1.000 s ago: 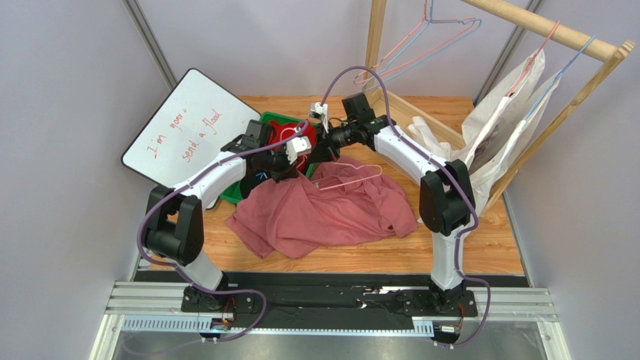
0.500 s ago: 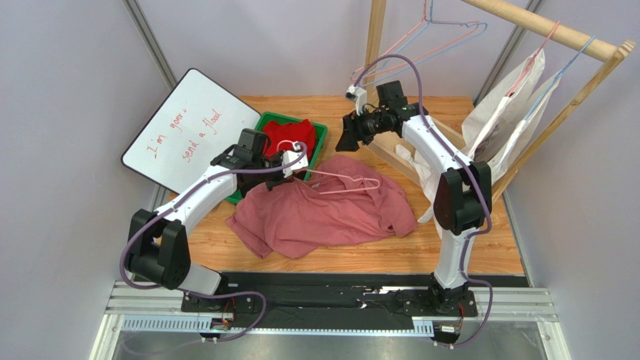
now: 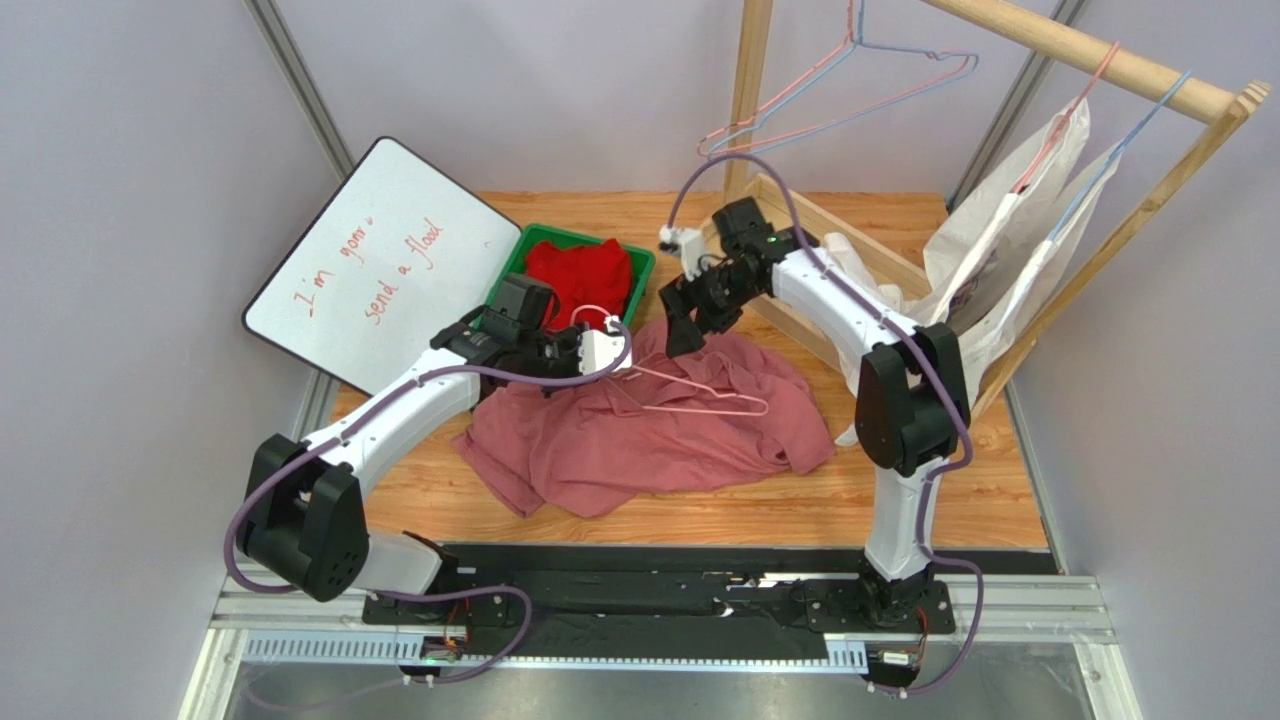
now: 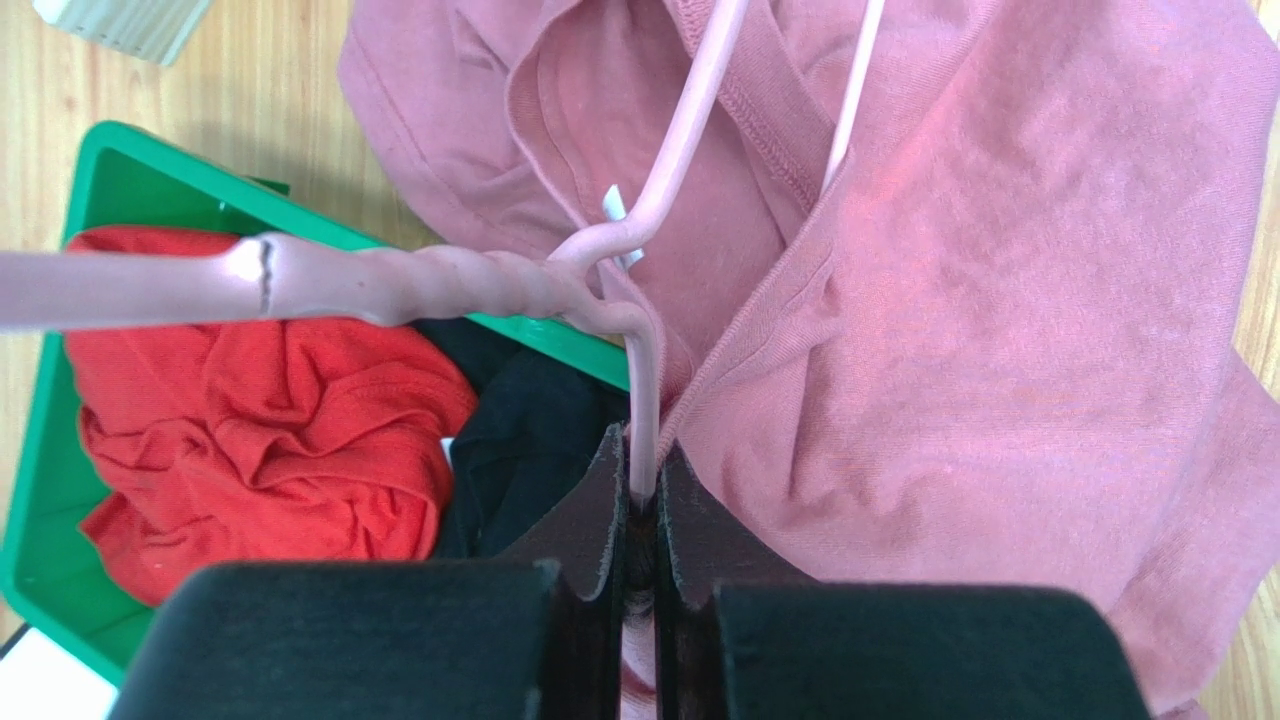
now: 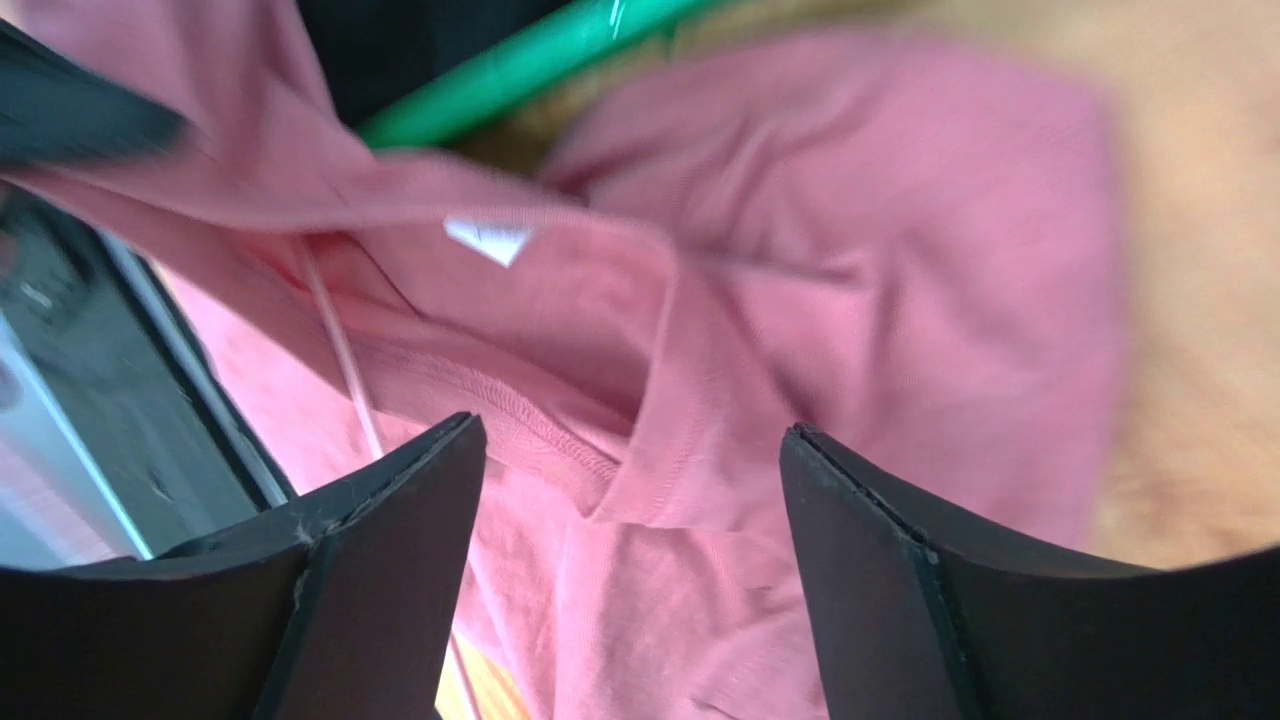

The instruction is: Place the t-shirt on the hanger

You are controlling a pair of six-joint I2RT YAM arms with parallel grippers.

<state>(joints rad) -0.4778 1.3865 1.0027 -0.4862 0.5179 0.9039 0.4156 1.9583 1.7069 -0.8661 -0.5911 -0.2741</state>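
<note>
The left gripper presses its two fingers together on the wire of the one pink hanger, just beside the twisted neck. The right gripper has its two fingers spread apart over the collar of the t-shirt and holds nothing. The hanger is held up with one side inside the neck opening of this one crumpled t-shirt on the table. Beside it, one green bin holds one red garment and one black garment.

One plain dusty rose-pink t-shirt, no print; one pale pink wire hanger. One bright green bin with a red garment and a black garment. One white whiteboard with red handwriting, on an orange-brown wood-grain table.
</note>
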